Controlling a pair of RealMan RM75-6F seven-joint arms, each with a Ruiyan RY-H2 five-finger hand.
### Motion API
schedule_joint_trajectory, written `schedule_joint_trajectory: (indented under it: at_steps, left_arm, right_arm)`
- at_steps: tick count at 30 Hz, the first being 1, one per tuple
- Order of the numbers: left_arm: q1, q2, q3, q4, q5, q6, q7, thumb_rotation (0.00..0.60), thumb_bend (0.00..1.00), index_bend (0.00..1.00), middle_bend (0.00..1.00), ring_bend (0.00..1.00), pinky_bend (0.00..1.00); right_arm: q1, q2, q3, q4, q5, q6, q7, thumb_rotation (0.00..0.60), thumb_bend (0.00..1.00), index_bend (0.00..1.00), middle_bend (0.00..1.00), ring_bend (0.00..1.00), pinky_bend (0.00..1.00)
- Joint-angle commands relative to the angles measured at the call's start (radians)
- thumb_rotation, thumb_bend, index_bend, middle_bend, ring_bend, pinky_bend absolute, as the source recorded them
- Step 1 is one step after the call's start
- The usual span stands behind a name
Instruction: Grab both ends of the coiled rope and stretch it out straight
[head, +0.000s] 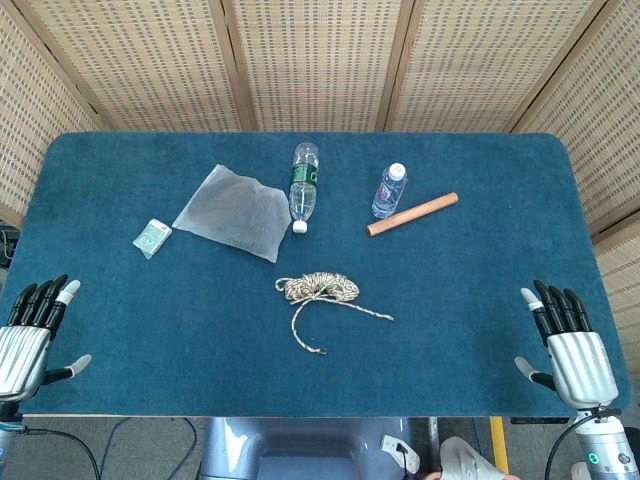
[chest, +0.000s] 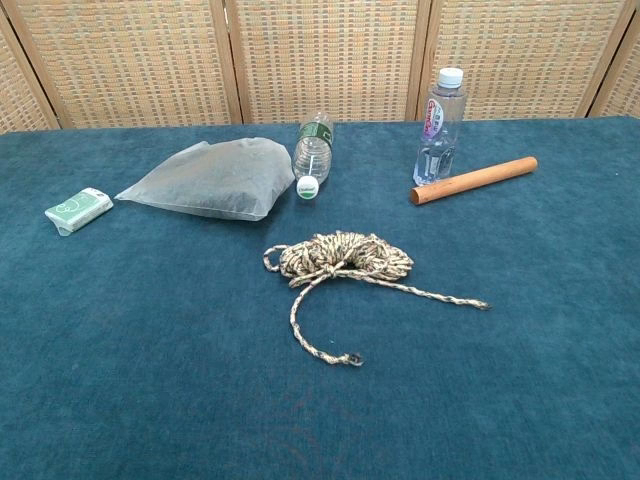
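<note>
A beige braided rope (head: 320, 289) lies coiled near the middle of the blue table, also seen in the chest view as the rope (chest: 345, 257). One loose end (head: 322, 351) curls toward the front, and the other end (head: 389, 319) trails to the right. My left hand (head: 32, 335) hovers open above the front left table edge, far from the rope. My right hand (head: 566, 345) is open at the front right edge, equally far away. Neither hand appears in the chest view.
Behind the rope lie a clear plastic bag (head: 233, 211), a lying water bottle (head: 304, 185), a standing small bottle (head: 390, 190) and a wooden stick (head: 412, 214). A small green packet (head: 152, 237) sits at the left. Wicker screens stand behind the table (head: 480, 290).
</note>
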Motion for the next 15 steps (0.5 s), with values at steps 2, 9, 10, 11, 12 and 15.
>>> schedule_joint_trajectory:
  at_steps: [2, 9, 10, 11, 12, 15]
  left_arm:
    - [0.001, -0.002, 0.0, 0.002, -0.002, 0.0, 0.003, 0.6, 0.0, 0.0, 0.0, 0.0, 0.0]
    - [0.001, -0.006, -0.002, 0.0, 0.001, 0.005, 0.009, 0.6, 0.0, 0.0, 0.0, 0.0, 0.0]
    - [0.001, -0.007, -0.003, 0.0, 0.001, 0.005, 0.011, 0.6, 0.0, 0.0, 0.0, 0.0, 0.0]
    - [0.0, -0.009, -0.004, -0.001, 0.0, 0.004, 0.014, 0.6, 0.0, 0.0, 0.0, 0.0, 0.0]
    - [-0.001, -0.01, -0.005, -0.001, -0.001, 0.002, 0.017, 0.6, 0.0, 0.0, 0.0, 0.0, 0.0]
    - [-0.006, -0.017, -0.008, -0.003, -0.008, -0.007, 0.032, 0.6, 0.0, 0.0, 0.0, 0.0, 0.0]
  right_arm:
    - [0.002, -0.001, -0.002, 0.001, 0.0, -0.005, 0.002, 0.6, 0.0, 0.0, 0.0, 0.0, 0.0]
    - [0.03, -0.012, -0.012, -0.004, -0.009, -0.057, 0.025, 0.6, 0.0, 0.01, 0.0, 0.0, 0.0]
    - [0.041, -0.016, -0.014, -0.005, -0.013, -0.075, 0.039, 0.6, 0.0, 0.02, 0.0, 0.0, 0.0]
    - [0.061, -0.021, -0.015, -0.005, -0.017, -0.106, 0.054, 0.6, 0.0, 0.05, 0.0, 0.0, 0.0]
    - [0.076, -0.025, -0.013, -0.004, -0.018, -0.129, 0.06, 0.6, 0.0, 0.08, 0.0, 0.0, 0.0]
    - [0.144, -0.045, 0.003, -0.012, -0.01, -0.225, 0.083, 0.6, 0.0, 0.19, 0.0, 0.0, 0.0]
